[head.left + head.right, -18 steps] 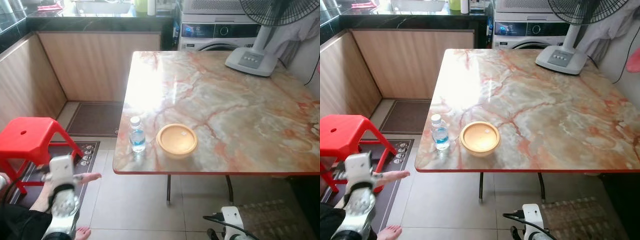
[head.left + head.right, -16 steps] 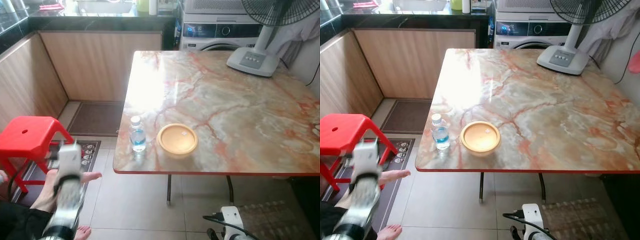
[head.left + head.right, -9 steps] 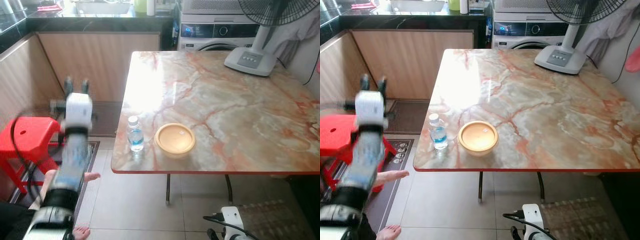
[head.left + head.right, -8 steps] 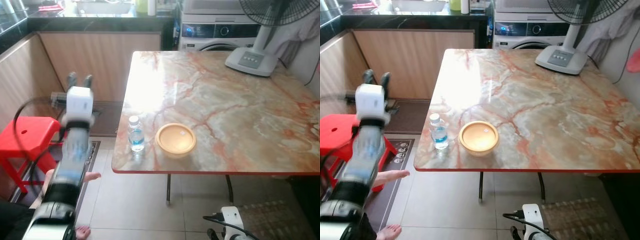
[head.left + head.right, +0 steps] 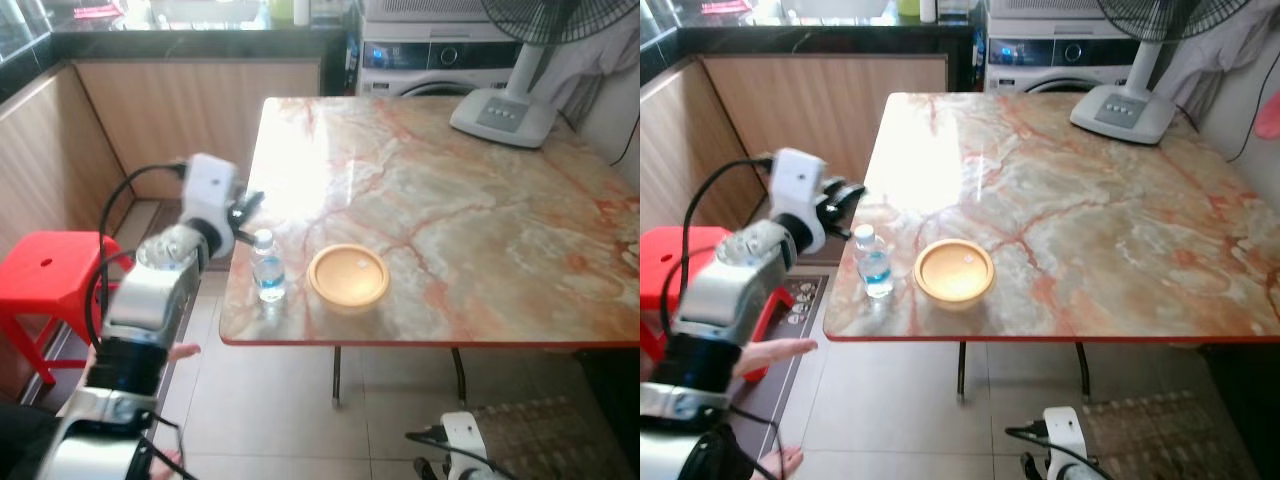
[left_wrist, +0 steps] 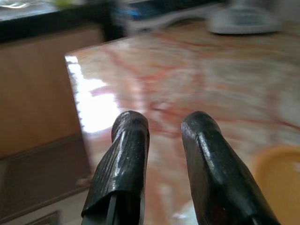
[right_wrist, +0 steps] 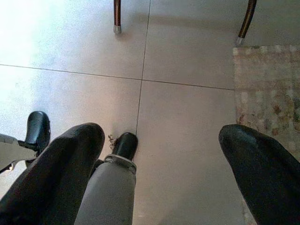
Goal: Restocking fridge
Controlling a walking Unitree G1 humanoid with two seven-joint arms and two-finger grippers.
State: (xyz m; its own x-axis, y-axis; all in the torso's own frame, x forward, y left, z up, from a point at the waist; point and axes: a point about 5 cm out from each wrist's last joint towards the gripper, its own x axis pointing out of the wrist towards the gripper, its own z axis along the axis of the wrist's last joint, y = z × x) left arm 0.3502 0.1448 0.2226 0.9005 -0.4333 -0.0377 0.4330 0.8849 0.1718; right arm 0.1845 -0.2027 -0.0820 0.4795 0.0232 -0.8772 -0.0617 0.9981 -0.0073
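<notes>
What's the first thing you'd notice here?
The silver left arm, its pincer raised beside the small clear plastic water bottle at the near left corner of the pink-veined marble table. Next to the bottle sits a round yellow bowl. A bright red plastic stool stands on the floor, left.

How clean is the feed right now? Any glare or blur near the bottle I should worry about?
Left eye view: a strong white glare patch on the table just behind the water bottle, which reads sharp; the left gripper is slightly smeared. Left wrist view: fingers fairly sharp, tabletop and yellow bowl soft. Right wrist view: evenly lit floor, bright wash at one corner.
</notes>
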